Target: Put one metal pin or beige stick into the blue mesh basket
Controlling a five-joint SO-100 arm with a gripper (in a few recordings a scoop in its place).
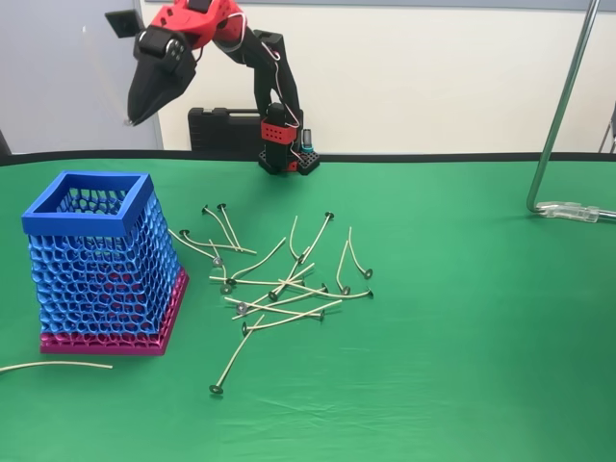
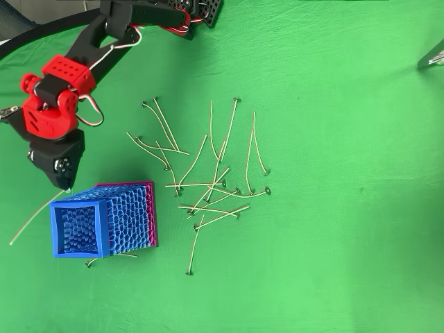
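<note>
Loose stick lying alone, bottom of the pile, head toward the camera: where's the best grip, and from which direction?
Mid-stem of that stick, end effector descending from above, fingers across the stem. It lies flat on the cloth, mostly free of the pile; its upper end crosses another stick, so grip lower.

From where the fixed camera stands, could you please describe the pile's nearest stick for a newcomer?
Find the blue mesh basket on the green cloth; the scattered pile of sticks lies to its right. The nearest stick juts out of the pile toward the camera, its dark head alone on bare cloth.
</note>
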